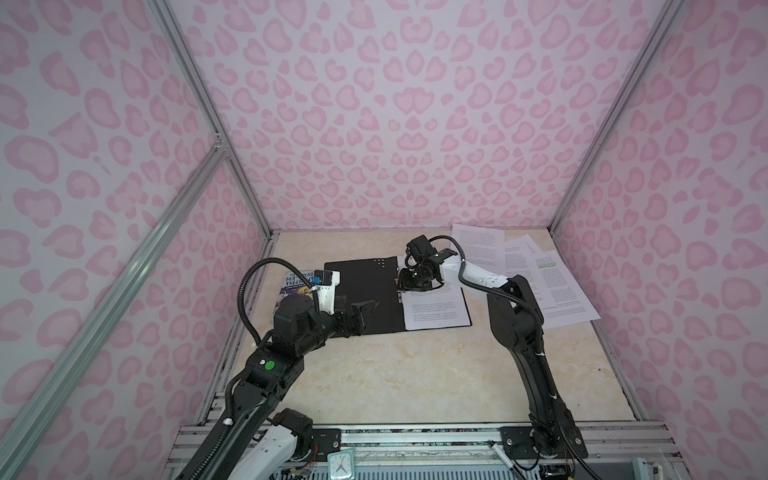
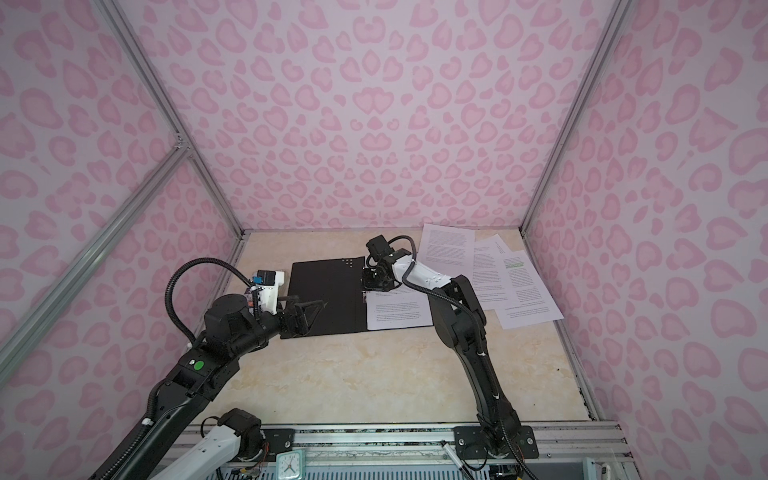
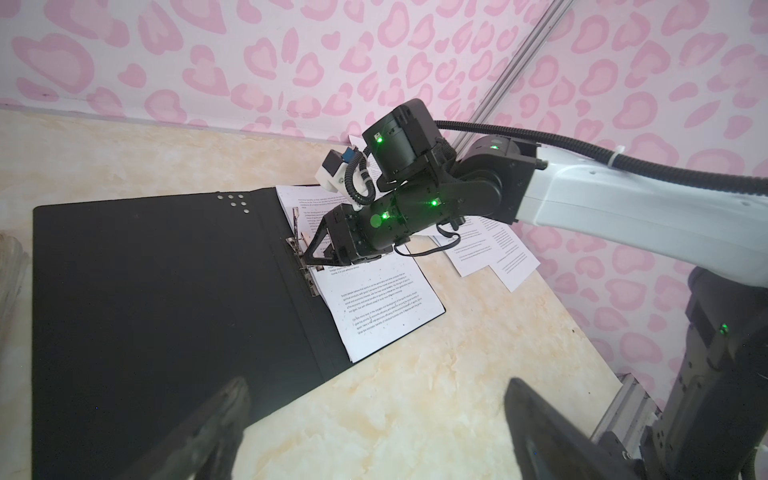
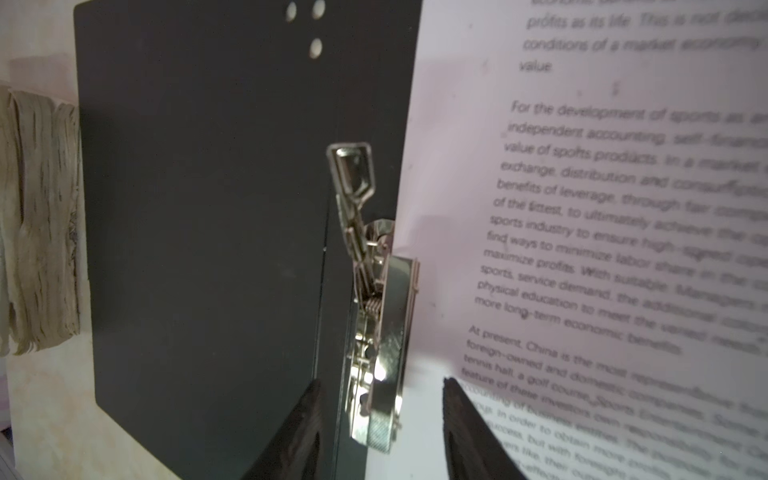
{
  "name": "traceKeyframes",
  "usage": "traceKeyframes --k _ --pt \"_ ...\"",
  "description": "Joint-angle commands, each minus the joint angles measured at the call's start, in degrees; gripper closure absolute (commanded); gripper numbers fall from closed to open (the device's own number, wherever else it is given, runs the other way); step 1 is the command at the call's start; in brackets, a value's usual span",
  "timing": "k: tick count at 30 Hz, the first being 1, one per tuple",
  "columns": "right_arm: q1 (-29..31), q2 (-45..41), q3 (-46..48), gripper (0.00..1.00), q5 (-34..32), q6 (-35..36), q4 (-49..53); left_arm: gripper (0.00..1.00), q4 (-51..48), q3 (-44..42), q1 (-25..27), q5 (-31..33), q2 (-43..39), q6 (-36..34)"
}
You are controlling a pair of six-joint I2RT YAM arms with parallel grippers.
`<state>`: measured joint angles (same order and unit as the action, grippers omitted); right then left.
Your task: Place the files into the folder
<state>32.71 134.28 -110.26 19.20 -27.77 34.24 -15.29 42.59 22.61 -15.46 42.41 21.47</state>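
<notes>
Desk clock (image 1: 341,465) sits nearest, at 6 o'clock off the table (image 1: 395,374). Mid-table the black folder (image 1: 357,282) lies open, spine running 12 to 6. One sheet (image 1: 436,309) rests on its 3 o'clock half. The other files (image 1: 540,282) are fanned at 2 o'clock, overlapping, and the right arm is nearer them.

Over the spine the right gripper (image 4: 381,379) stands part-spread, straddling the metal clip (image 4: 374,291) and pinching nothing. The clip's long axis follows the spine.

At the folder's 7 o'clock the left gripper (image 3: 376,382) is spread wide and empty.

Only the right wrist view shows gaps either side of the clip; both top views hide them.
</notes>
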Motion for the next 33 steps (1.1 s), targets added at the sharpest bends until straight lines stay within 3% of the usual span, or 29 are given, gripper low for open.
traceKeyframes --k 1,22,33 --pt "0.2 1.4 -1.3 0.56 0.7 -1.1 -0.4 0.03 1.6 -0.2 0.0 -0.6 -0.2 0.4" --pt "0.7 2.5 -2.0 0.82 2.7 -3.5 -1.0 0.03 1.6 -0.2 0.0 -0.7 -0.7 0.5" --pt "0.1 -2.8 4.3 0.88 5.1 -6.4 -4.9 0.03 1.5 -0.3 0.0 -0.5 -1.8 0.5"
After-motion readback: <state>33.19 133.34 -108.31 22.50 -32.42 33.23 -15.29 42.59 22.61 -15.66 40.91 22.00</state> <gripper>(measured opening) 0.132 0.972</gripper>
